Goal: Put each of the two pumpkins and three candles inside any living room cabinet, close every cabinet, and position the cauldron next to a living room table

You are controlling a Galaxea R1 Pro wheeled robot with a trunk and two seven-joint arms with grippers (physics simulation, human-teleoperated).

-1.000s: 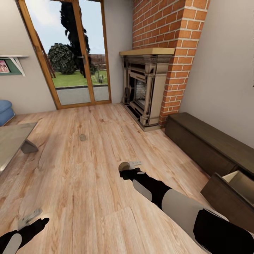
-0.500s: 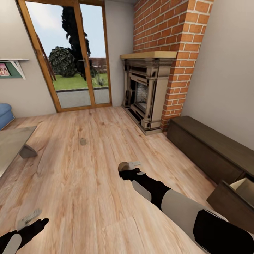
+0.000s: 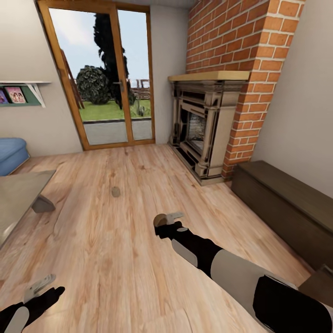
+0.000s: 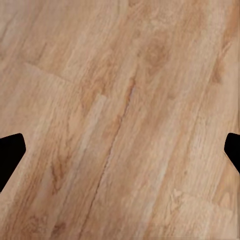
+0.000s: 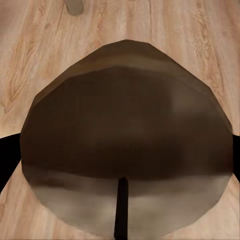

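Note:
My right gripper (image 3: 164, 220) hangs over the plank floor, shut on a stubby brown candle (image 3: 161, 219). The right wrist view has that candle (image 5: 125, 145) close up, its dark wick showing, with the black fingers at both sides. A second candle (image 3: 115, 191) stands on the floor farther ahead, toward the glass door; it is also in the right wrist view, as a candle on the floor (image 5: 75, 6). The long dark-brown cabinet (image 3: 286, 199) runs along the right wall. My left gripper (image 3: 39, 286) is low at the left, open and empty over bare planks (image 4: 120, 152).
The grey-green table (image 3: 18, 196) juts in at the left, with a blue sofa (image 3: 11, 155) behind it. A brick fireplace (image 3: 203, 134) stands at the back right, beside the cabinet's end. A brown panel (image 3: 321, 284) of the cabinet pokes out at the bottom right.
The camera has swung left, so the whole scene has shifted right and the cabinet's open compartment has slid out of the picture. Both arms keep their pose; the candle stays gripped.

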